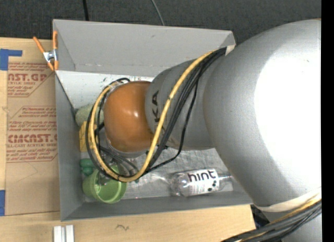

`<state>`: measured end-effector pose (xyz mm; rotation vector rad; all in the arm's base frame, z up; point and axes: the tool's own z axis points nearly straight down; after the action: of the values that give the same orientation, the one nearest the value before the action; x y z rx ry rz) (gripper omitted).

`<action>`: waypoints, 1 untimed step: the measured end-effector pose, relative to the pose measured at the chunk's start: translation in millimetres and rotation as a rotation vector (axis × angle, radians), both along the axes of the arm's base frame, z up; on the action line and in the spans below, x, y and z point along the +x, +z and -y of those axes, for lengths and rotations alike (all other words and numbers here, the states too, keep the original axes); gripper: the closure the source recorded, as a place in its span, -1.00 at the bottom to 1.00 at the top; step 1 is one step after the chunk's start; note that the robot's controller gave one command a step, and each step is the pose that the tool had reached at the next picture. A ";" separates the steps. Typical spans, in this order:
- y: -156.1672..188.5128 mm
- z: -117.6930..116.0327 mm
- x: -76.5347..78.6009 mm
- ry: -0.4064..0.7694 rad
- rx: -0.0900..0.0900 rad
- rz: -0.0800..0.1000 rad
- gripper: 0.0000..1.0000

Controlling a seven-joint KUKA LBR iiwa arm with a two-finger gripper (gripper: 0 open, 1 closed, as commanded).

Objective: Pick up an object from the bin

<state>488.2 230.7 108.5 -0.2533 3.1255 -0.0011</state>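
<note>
Green cup (104, 188), bin (70, 194) lwr-L corner | bottle (198, 182) along lwr wall | gripper (110, 160): can't tell

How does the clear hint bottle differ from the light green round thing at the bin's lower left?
The bottle is clear with black letters; the green thing is opaque. The bottle is long and lies on its side; the green thing looks round. Both lie by the bin's lower wall.

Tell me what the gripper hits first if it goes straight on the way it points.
Hard to say: the orange wrist cover hides what lies under it. Pointing down into the left part of the bin, it would likely meet the green round thing or the floor.
</note>
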 end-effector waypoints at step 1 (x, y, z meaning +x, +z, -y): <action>16.2 -1.3 1.5 0.000 0.001 -0.002 1.00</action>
<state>489.7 232.0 124.7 -0.2542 3.1276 0.0012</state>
